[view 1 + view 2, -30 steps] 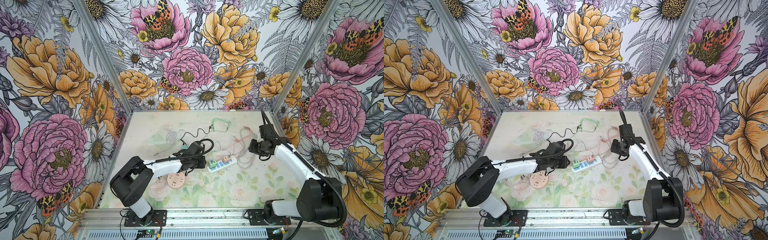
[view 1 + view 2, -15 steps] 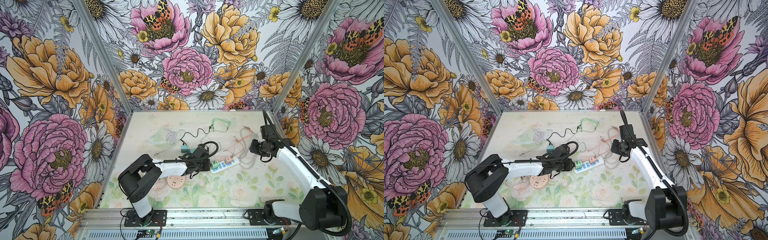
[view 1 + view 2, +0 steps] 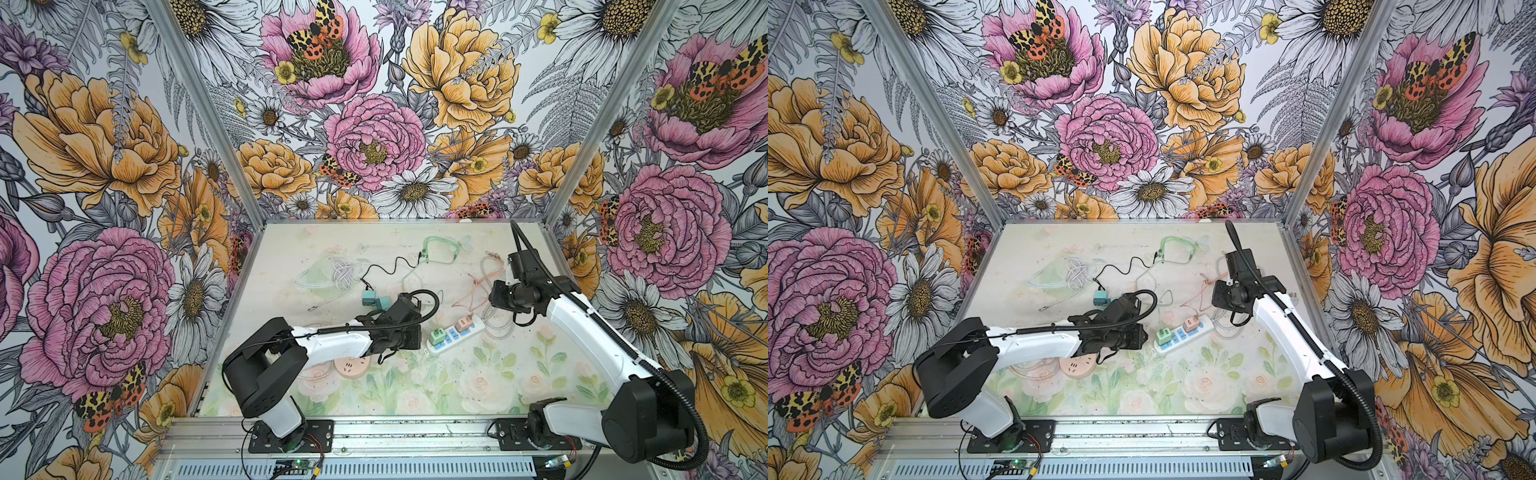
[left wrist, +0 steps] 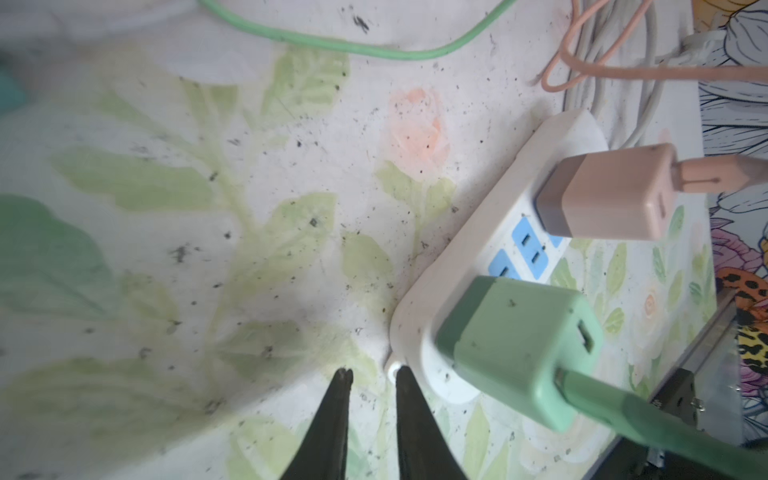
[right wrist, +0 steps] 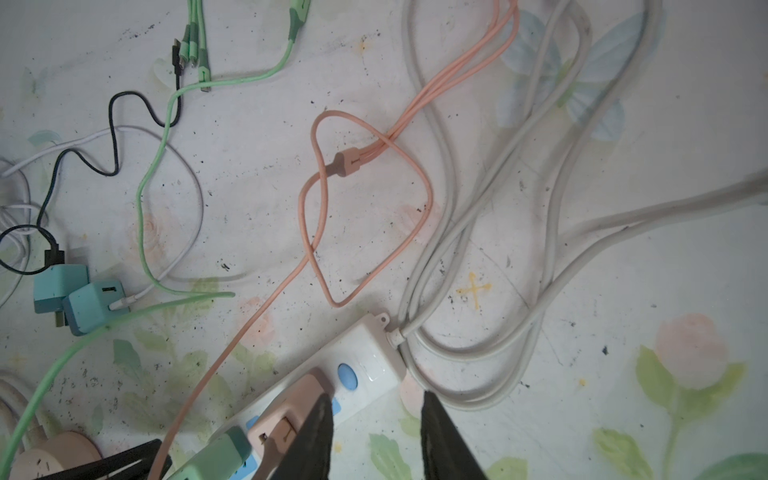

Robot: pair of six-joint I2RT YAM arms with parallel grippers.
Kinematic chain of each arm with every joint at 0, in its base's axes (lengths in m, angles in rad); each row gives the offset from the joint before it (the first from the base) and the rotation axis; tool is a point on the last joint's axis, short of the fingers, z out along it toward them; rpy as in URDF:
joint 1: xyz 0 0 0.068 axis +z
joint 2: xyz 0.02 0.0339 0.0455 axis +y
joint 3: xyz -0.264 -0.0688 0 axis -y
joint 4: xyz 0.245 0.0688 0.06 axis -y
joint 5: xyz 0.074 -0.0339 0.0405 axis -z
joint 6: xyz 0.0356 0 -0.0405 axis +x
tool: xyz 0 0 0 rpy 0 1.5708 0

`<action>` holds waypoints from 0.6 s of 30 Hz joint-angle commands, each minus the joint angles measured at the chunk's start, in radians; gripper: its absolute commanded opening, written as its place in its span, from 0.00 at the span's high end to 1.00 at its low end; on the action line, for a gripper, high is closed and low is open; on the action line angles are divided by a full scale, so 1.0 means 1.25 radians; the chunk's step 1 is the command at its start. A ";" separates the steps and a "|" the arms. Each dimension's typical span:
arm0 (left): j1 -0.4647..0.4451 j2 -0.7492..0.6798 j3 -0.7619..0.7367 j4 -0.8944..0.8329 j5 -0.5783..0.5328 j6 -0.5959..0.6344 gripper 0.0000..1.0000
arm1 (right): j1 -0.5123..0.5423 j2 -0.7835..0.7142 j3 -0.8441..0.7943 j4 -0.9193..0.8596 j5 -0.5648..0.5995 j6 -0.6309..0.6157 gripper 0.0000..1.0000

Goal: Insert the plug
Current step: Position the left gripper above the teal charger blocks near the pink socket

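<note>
**Power strip** [image 3: 452, 338]: white glossy plastic, a rounded oblong with blue socket panels. It lay near the centre of the table [image 3: 316, 245], running 8 to 2 o'clock in both top views.

**Green plug** [image 4: 519, 349]: matt rounded cube, dirt-flecked. It was seated at the strip's 8 o'clock end, prongs hidden, cable cut off by the frame.

**Pink plug** [image 4: 606, 195]: same shape, seated toward 2 o'clock.

**Left gripper** [image 4: 370, 374]: tapered black fingers slightly parted and empty, tips just beside the strip's corner.

**Right gripper** [image 5: 376, 399]: fingers apart and empty, over the switch end.

**Teal plugs** [image 3: 369, 297]: loose at the strip's 10 o'clock.
</note>
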 commanded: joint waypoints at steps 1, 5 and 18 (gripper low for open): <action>0.047 -0.097 0.046 -0.154 -0.079 0.088 0.76 | 0.029 -0.028 0.045 0.003 0.023 0.010 0.63; 0.128 -0.191 0.053 -0.234 -0.109 0.130 0.69 | 0.078 -0.035 0.070 0.005 0.042 0.015 0.63; 0.337 -0.280 0.039 -0.370 -0.107 0.202 0.53 | 0.259 -0.006 0.135 0.089 0.075 -0.016 0.57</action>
